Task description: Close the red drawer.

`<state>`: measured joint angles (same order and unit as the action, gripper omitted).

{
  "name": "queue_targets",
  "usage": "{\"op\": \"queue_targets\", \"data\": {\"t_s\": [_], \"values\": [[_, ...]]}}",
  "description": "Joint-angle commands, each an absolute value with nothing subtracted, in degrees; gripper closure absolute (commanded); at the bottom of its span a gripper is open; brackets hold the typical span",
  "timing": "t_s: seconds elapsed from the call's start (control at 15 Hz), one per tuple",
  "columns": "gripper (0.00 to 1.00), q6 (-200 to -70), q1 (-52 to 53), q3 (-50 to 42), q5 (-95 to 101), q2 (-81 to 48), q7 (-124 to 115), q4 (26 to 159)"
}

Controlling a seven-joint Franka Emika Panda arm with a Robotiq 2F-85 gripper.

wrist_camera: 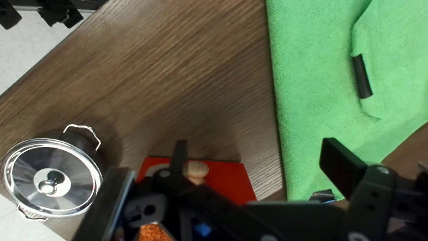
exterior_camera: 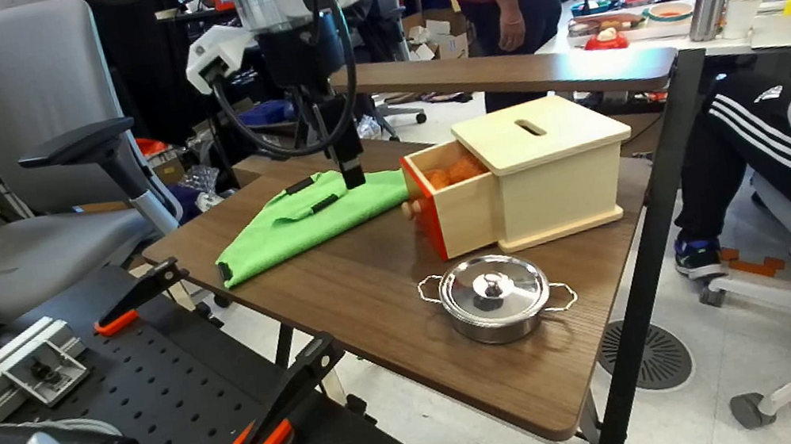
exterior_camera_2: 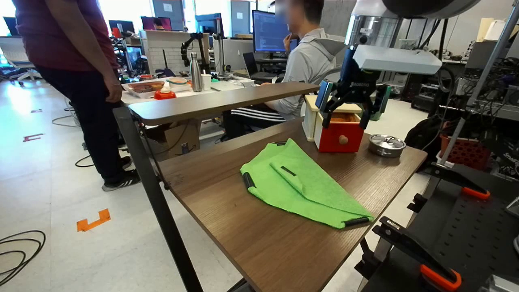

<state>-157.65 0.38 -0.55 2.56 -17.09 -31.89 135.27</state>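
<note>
The red drawer [exterior_camera: 431, 226] sits partly pulled out of the pale wooden box [exterior_camera: 566, 185], with orange-brown contents [exterior_camera: 455, 170] showing inside. Its red front with a round wooden knob faces the camera in an exterior view [exterior_camera_2: 332, 140]. In the wrist view the drawer front [wrist_camera: 230, 179] and knob [wrist_camera: 197, 169] show at the bottom, partly hidden by a finger. My gripper [exterior_camera_2: 344, 121] is open and empty, pointing down. In an exterior view the gripper [exterior_camera: 353, 173] hangs over the green cloth, in front of the drawer and apart from it. Both fingers show in the wrist view [wrist_camera: 257, 150].
A green cloth [exterior_camera_2: 300, 186] lies on the brown table [exterior_camera_2: 251, 239], in front of the drawer. A small lidded steel pot [exterior_camera: 497, 301] stands beside the box, near the table edge. A raised wooden shelf [exterior_camera: 499, 72] runs along the table's side. Clamps [exterior_camera: 263, 441] sit on a black bench nearby.
</note>
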Motion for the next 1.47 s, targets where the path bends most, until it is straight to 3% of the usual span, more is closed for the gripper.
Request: {"op": "queue_targets", "data": {"t_s": [0.0, 1.4], "values": [[0.0, -157.6, 2.2, -2.9, -1.0, -22.0, -31.3, 130.3], [0.0, -150.8, 2.7, -8.9, -4.0, -28.3, -32.9, 121.4]]}}
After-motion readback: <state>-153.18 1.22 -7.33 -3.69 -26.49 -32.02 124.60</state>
